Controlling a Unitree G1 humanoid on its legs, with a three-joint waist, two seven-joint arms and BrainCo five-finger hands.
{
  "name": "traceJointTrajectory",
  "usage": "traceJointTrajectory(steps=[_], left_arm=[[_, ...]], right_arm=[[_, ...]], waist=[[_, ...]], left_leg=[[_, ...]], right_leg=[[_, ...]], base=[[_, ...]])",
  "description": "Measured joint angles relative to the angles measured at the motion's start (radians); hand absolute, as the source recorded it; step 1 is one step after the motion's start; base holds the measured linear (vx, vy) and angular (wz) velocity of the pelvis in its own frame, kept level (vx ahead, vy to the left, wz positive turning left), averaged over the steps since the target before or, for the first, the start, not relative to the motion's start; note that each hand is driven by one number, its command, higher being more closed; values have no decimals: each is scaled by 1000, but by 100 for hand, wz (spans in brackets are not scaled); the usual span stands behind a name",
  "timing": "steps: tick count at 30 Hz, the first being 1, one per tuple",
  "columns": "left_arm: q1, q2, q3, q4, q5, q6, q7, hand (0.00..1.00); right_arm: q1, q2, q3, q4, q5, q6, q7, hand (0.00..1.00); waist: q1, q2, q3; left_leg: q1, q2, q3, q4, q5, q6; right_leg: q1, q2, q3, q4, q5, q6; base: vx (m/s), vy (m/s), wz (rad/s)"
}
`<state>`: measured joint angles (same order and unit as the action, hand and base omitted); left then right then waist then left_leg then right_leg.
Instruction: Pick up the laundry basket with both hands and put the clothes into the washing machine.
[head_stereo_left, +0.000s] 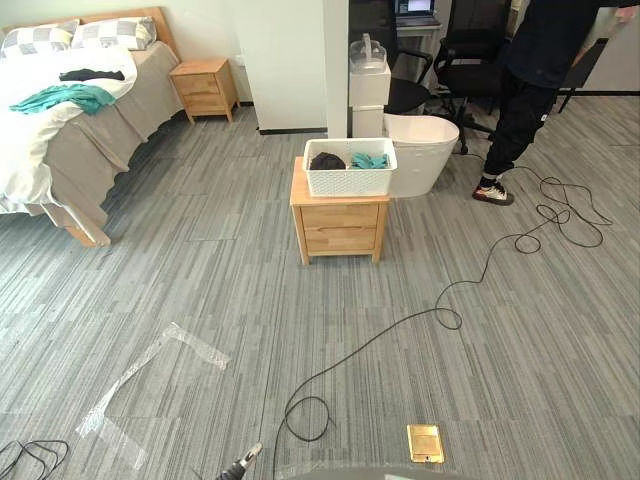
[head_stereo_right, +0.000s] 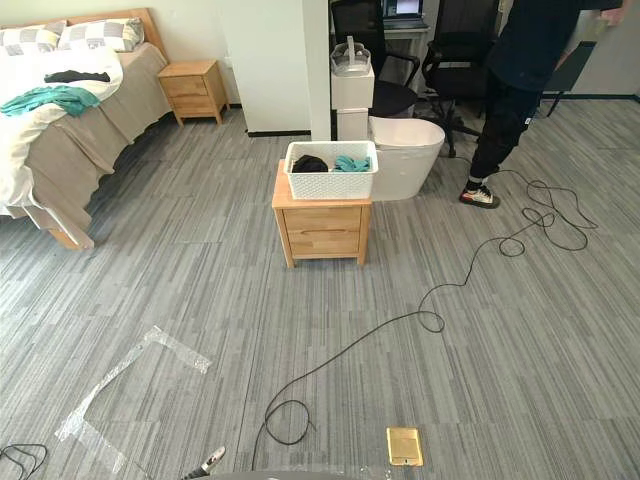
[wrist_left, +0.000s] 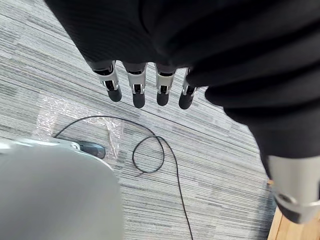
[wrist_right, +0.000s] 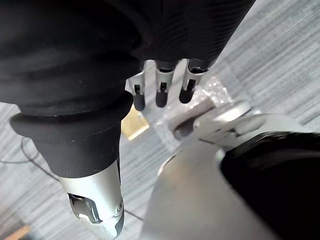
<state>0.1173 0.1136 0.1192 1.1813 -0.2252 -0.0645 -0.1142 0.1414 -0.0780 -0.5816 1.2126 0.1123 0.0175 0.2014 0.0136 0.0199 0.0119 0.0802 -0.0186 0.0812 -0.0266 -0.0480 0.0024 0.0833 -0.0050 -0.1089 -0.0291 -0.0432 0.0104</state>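
A white laundry basket (head_stereo_left: 349, 168) stands on a small wooden nightstand (head_stereo_left: 339, 226) in the middle of the room, some way ahead of me. In it lie a dark garment (head_stereo_left: 327, 161) and a teal one (head_stereo_left: 370, 160). Right behind the stand is a white rounded washing machine (head_stereo_left: 421, 148). My left hand (wrist_left: 136, 88) hangs over the grey carpet in the left wrist view, fingers straight and holding nothing. In the right wrist view my right hand (wrist_right: 161, 88) also hangs with straight, empty fingers. Both hands are far from the basket.
A bed (head_stereo_left: 70, 130) with teal and black clothes on it fills the far left, a second nightstand (head_stereo_left: 205, 89) beside it. A person in black (head_stereo_left: 525, 95) stands at the back right near office chairs (head_stereo_left: 470, 60). Clear tape (head_stereo_left: 150, 365) and a brass floor plate (head_stereo_left: 425, 443) lie close by.
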Motion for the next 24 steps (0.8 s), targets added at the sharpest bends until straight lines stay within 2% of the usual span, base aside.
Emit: traceJointTrajectory(steps=[3, 4, 7, 12, 24], left_arm=[[-21, -5, 2, 7, 0, -10, -15, 0], [-25, -7, 2, 7, 0, -10, -15, 0], [-33, -13, 3, 6, -9, -12, -15, 0], [-54, -37, 6, 6, -10, -12, -16, 0], [-56, -36, 6, 8, -32, -11, -17, 0]], right_arm=[[-26, 2, -17, 3, 0, -9, 0, 0], [-33, 3, -22, 8, 1, -10, 0, 0], [-41, 9, -33, 19, 2, -10, 0, 0], [-52, 20, -49, 19, 2, -10, 0, 0], [-52, 29, -49, 19, 2, -10, 0, 0]], waist=[[0, -1, 1], [0, 1, 2], [1, -2, 6], [1, -7, 22], [0, -12, 25]], left_leg=[[6, 1, -1, -9, 0, 0], [8, 2, -2, -10, 0, 0], [21, 3, -2, -14, -1, -2], [32, 2, -1, -25, -1, -2], [34, 0, -1, -29, -1, -2]], right_leg=[[10, 2, -5, -8, -6, 10], [16, 2, -11, -8, -11, 34], [30, 1, -28, -8, -14, 41], [34, 0, -28, -8, -15, 41], [34, -1, -34, -7, -15, 40]], base=[[55, -23, 5], [52, -14, 11], [19, -10, 8], [-13, -1, -1], [-3, 0, 0]])
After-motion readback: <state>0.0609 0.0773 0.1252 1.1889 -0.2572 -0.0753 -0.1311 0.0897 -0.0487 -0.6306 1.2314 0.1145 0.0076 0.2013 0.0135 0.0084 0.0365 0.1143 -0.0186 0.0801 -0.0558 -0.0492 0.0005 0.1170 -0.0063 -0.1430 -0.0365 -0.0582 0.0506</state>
